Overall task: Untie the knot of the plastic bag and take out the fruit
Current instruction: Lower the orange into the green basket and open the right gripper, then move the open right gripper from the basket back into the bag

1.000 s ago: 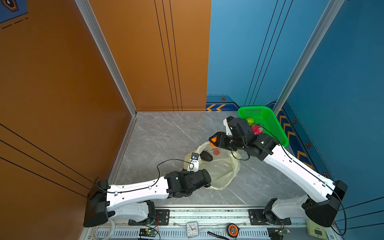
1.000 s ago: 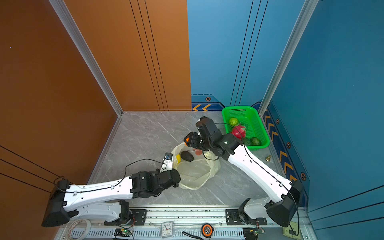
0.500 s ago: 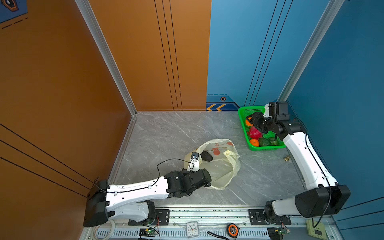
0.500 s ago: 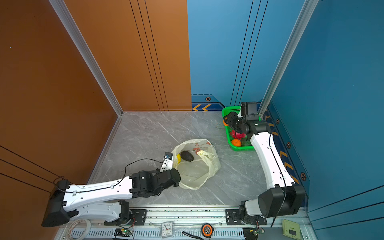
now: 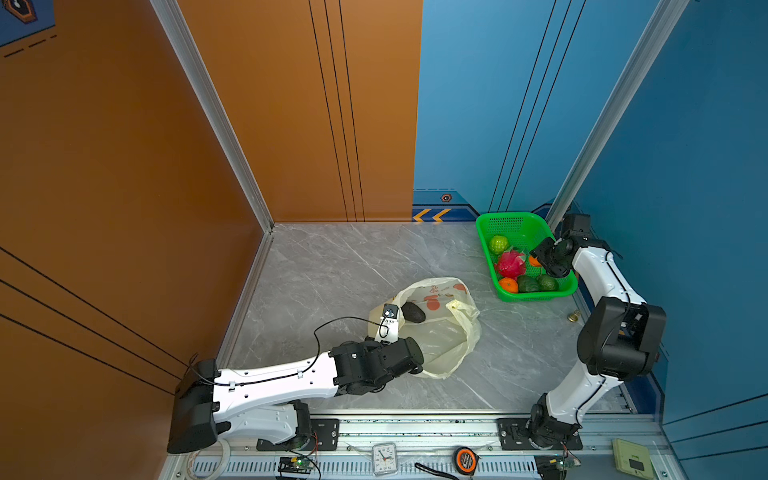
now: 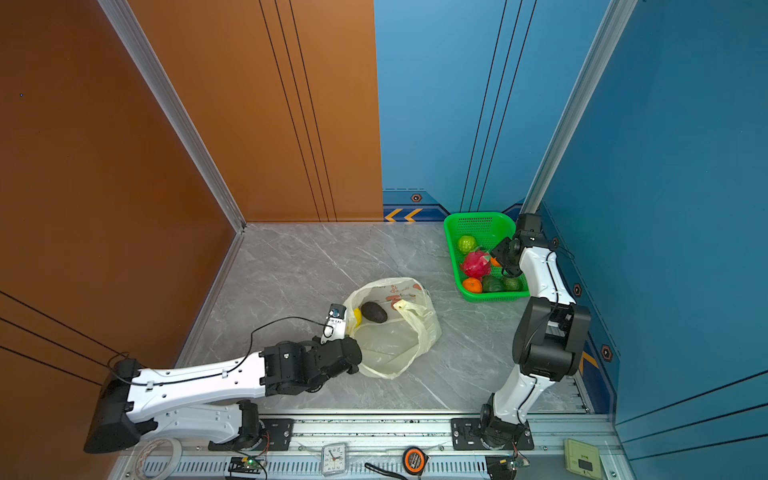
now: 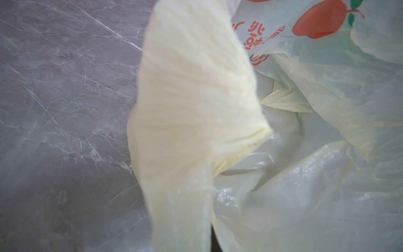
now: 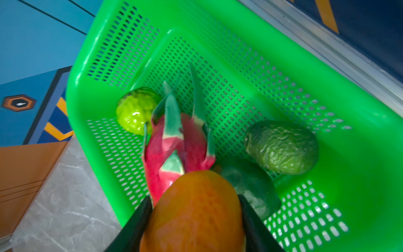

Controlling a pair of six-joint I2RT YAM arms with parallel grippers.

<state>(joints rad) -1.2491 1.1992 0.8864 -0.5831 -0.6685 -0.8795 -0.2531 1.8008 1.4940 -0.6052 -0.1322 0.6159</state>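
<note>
Right gripper is clamping an orange between both fingers, holding it inside the rim of the green basket, just beside the dragon fruit and green fruits. Left gripper is closed, pinching the left edge of the plastic bag, which is lying open on the table, well apart from the basket. Dark avocado and yellow fruit are sitting in the bag's mouth.

Green perforated basket at the far right corner of the grey marbled worktop; small clock and tape measure lying on the near rail.
</note>
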